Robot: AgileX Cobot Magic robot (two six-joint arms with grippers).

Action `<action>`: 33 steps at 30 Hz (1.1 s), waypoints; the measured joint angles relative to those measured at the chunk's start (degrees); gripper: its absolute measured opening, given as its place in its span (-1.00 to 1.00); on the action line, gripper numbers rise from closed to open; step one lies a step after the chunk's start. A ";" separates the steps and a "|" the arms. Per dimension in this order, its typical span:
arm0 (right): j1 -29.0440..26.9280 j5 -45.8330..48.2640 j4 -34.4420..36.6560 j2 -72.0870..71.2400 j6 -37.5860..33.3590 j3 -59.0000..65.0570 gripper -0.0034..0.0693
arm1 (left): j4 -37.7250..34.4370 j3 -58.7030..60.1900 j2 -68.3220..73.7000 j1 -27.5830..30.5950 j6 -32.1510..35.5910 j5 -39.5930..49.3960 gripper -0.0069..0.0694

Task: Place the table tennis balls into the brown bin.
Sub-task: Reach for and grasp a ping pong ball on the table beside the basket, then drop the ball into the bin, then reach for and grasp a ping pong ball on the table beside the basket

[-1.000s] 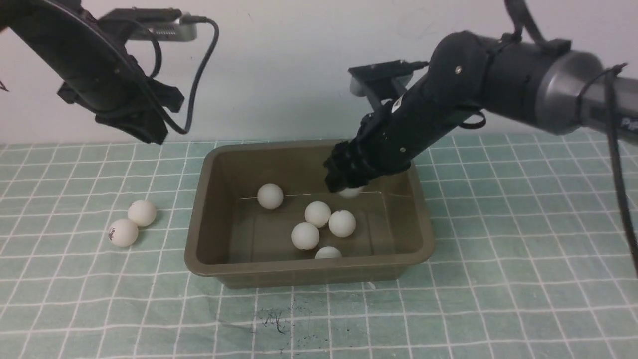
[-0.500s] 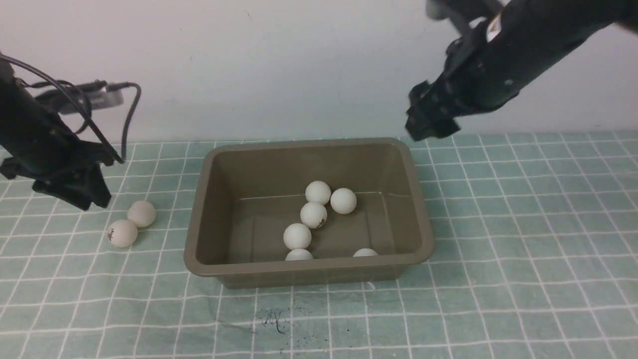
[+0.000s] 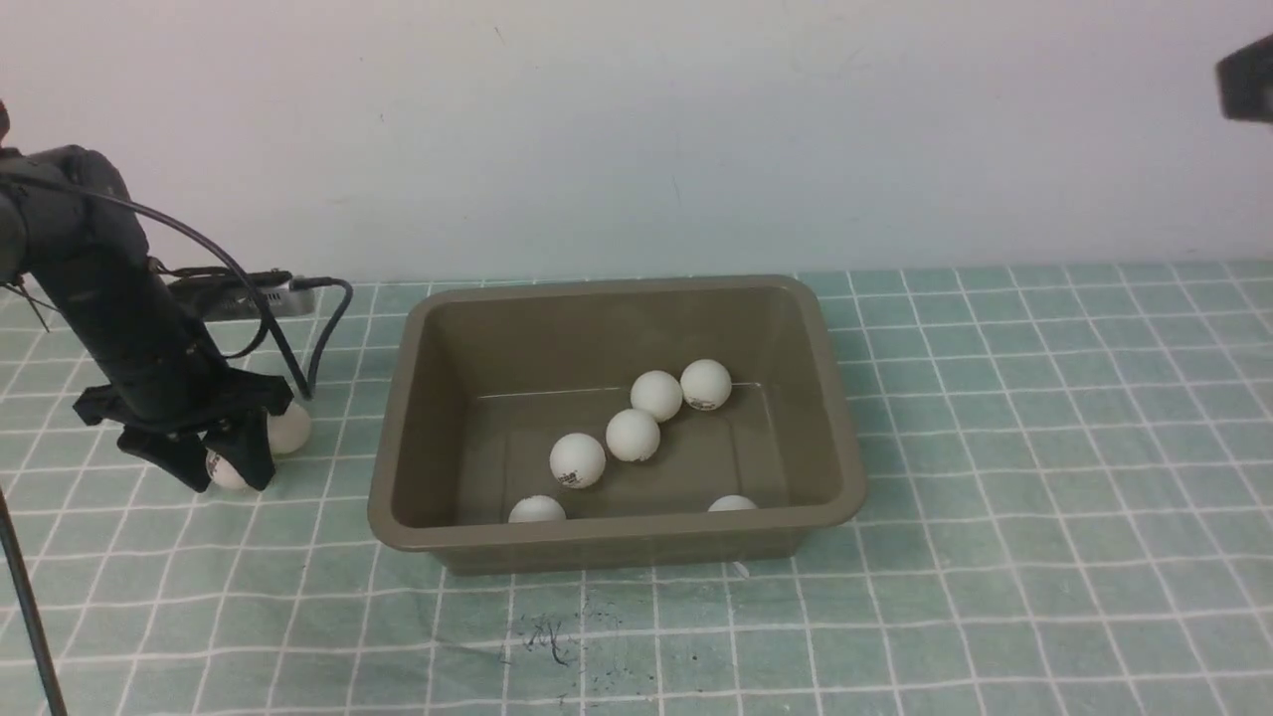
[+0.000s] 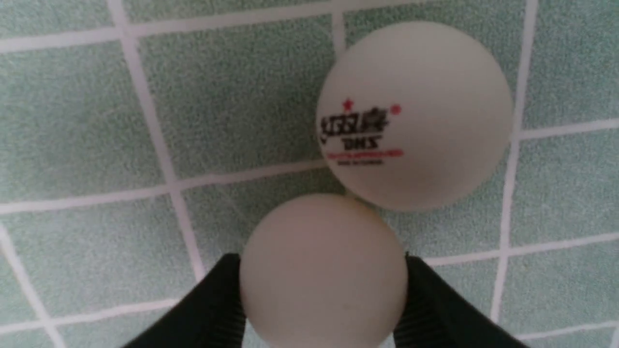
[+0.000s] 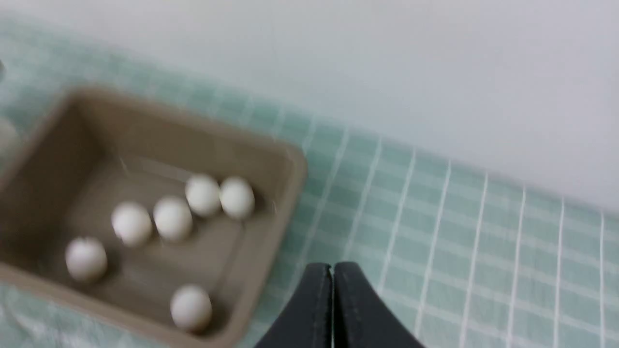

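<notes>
White ball (image 4: 414, 116) beside left hand (image 4: 323, 295): red star, dark "DHS" print.

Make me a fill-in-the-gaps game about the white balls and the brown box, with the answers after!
1. The brown bin holds ___ table tennis balls.
2. Outside it, ___ loose balls lie on the checked cloth.
3. The left hand has its fingers on either side of a ___ on the cloth.
4. The right hand is shut and holds ___.

Missing words: six; two; ball; nothing.
</notes>
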 joint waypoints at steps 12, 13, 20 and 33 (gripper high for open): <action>-0.02 -48.22 -4.43 -47.50 9.76 57.52 -0.94 | -4.30 -1.26 -15.84 -7.13 1.29 3.33 0.10; -0.02 -49.43 -4.43 -49.34 10.26 59.82 -0.94 | -5.07 -1.26 -15.95 -9.05 1.55 3.51 0.10; -0.07 -52.74 -5.10 -54.95 11.01 64.34 -0.94 | -5.99 -1.26 -12.13 -20.07 1.55 1.04 0.14; -0.07 -52.65 -5.58 -55.16 11.01 64.39 -0.93 | 10.75 -2.92 -10.17 -16.23 -14.83 2.59 -0.52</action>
